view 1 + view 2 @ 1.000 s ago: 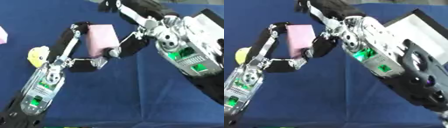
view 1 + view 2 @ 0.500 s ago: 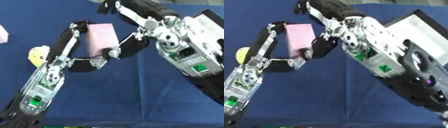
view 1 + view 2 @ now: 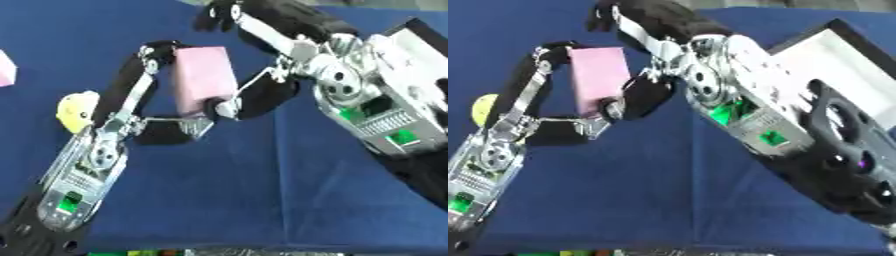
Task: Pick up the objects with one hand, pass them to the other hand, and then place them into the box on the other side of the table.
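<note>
Blue cloth is covering the table (image 3: 262, 200), edge to edge. White box (image 3: 833, 65) is sitting at the table's right edge, mostly hidden behind the right arm.

Right hand (image 3: 262, 95) is reaching in from the upper right; its thumb is pressing the pink block's lower right corner while the long fingers are arching past the block's top, looking apart from it. So it is partly closed, contact on one side only as far as I can tell.

Left hand (image 3: 144, 120) is coming up from the lower left corner, fingers curled round the pink block (image 3: 203, 80): one at its top left corner, another under its bottom edge. Block is hanging upright above the table's middle, between the two hands.

Yellow toy (image 3: 77, 111) is lying near the left edge, behind the left hand. Another pink piece (image 3: 5, 69) is showing at the far left edge.

Risk, my read: handover is midway. If the left hand opens before the right fingers are closing over the top, the block is dropping onto the cloth. One-corner thumb contact could also be twisting the block out of the left hand's hold.
</note>
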You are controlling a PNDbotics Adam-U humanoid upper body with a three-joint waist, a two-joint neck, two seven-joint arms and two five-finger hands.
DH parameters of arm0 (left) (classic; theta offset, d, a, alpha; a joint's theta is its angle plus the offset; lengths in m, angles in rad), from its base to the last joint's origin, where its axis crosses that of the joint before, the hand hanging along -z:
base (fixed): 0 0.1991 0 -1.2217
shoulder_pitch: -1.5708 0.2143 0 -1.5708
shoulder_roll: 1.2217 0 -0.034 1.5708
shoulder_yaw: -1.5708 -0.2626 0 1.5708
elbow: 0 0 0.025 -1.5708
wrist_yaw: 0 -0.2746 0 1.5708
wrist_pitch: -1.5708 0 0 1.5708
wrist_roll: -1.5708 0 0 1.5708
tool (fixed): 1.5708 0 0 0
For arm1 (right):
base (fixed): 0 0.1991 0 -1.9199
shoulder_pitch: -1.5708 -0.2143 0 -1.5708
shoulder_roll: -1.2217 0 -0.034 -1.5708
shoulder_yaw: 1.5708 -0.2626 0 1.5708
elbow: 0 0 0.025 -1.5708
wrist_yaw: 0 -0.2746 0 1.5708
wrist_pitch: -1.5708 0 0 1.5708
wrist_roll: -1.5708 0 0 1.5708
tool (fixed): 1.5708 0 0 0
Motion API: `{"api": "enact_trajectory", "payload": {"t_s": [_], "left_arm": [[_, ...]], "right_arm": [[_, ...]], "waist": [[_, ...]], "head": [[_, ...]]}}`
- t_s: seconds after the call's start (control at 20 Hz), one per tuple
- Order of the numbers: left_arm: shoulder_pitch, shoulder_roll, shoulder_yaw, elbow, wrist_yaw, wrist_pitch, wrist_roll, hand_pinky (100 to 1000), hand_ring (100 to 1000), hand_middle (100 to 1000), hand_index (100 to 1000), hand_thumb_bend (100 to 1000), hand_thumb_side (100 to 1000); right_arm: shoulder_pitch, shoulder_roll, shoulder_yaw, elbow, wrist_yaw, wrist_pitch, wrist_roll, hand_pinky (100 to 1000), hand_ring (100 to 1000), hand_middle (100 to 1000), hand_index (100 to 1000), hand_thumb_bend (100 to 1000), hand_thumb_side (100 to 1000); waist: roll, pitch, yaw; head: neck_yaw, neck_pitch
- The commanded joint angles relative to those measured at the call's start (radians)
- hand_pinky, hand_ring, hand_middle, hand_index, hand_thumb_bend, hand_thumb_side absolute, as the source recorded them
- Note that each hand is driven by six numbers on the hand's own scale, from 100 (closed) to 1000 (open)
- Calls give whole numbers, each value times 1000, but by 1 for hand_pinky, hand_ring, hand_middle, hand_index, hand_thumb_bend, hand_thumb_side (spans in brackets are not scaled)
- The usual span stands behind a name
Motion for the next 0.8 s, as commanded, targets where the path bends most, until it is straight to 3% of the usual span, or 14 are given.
{"api": "enact_trajectory", "payload": {"t_s": [0.05, 0.8], "left_arm": [[-31, -10, -11, -72, 19, -15, 8, 755, 551, 548, 579, 100, 295], [-38, -10, -13, -81, 21, -19, 11, 755, 552, 548, 579, 100, 288]], "right_arm": [[-4, -17, 9, 9, -9, 163, 155, 790, 822, 758, 813, 507, 106], [1, -19, 16, 9, -55, 179, 141, 795, 803, 722, 776, 445, 100]], "waist": [[4, -17, 0], [2, -18, 1]], "head": [[-1, -2], [3, 0]]}}
